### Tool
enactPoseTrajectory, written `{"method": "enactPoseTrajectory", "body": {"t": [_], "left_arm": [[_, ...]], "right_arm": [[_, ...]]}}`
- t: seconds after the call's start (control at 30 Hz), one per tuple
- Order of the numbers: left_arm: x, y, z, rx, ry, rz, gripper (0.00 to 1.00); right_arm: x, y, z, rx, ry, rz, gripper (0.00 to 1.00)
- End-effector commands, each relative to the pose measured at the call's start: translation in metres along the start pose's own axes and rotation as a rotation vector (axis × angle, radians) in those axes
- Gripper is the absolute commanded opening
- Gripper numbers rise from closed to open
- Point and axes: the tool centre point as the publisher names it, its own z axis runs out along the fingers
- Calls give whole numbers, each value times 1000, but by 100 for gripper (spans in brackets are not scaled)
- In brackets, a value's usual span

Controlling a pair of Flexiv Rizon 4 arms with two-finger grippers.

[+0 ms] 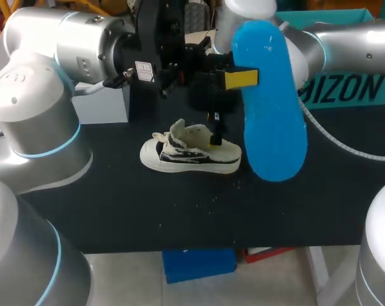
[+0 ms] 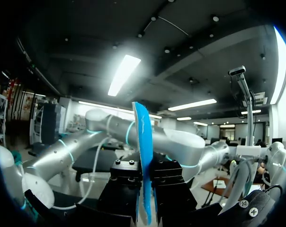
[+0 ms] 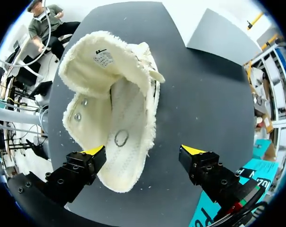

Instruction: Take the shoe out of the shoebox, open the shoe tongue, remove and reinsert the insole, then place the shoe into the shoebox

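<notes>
Shoe: 1 only, cream w/ dark side stripes, stands on its sole about mid-surface. Long axis runs parallel to the near edge, toe twd the left edge, heel twd the right edge. Tongue is folded up & fwd over the laces, so the mouth gapes wide.

Insole: 1, bright blue, off the surface, held up in the air above the shoe's heel end. Left hand is clamped on it from both sides. In the left wrist view it shows edge-on, long axis running crosswise to the fingers.

Right hand hangs over the heel end w/ fingers spread wide, gripping nothing. One yellow tip is over the shoe's rim, the other over bare surface beside it.

Grey box: 1, at the far edge, left of the shoe.
</notes>
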Motion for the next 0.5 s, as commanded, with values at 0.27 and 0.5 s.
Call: {"method": "enactPoseTrajectory", "body": {"t": [0.27,0.5], "left_arm": [[0,1,2,2,-3,2,0],[0,1,2,2,-3,2,0]], "right_arm": [[-11,27,30,229,43,7,100],[-4,28,45,145,55,45,15]]}}
